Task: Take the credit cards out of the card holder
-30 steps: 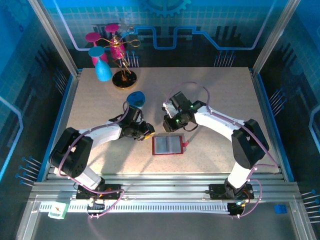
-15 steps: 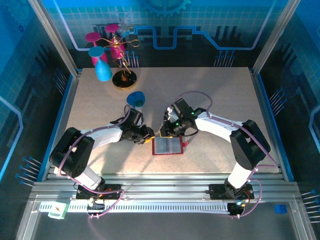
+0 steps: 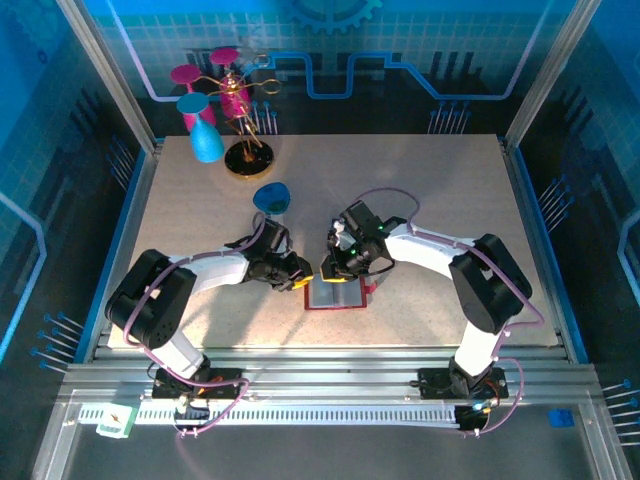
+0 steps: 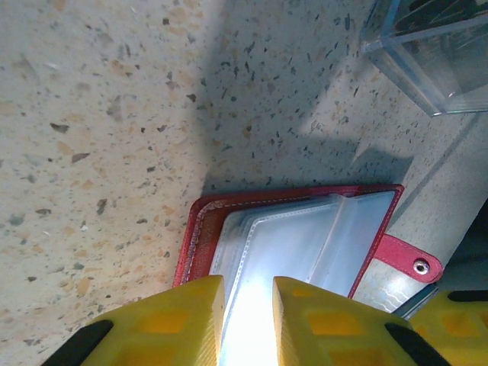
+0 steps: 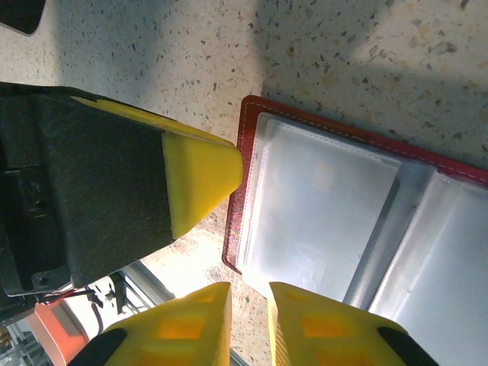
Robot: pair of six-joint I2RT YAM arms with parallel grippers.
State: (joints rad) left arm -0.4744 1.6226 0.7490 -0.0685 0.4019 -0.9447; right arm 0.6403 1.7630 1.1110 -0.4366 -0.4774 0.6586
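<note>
Red holder [image 3: 336,293] lies open on the table [image 3: 430,190], pockets up; my left gripper [image 4: 248,284] and right gripper [image 5: 249,288] hang at one corner, nearly closed on nothing, to pinch out cards.

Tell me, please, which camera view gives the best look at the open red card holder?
The left wrist view: the card holder lies open, showing red rim, clear pockets, centre fold and snap tab. The right wrist view shows one corner and pockets close up, cropped. The top external view shows it small.
</note>
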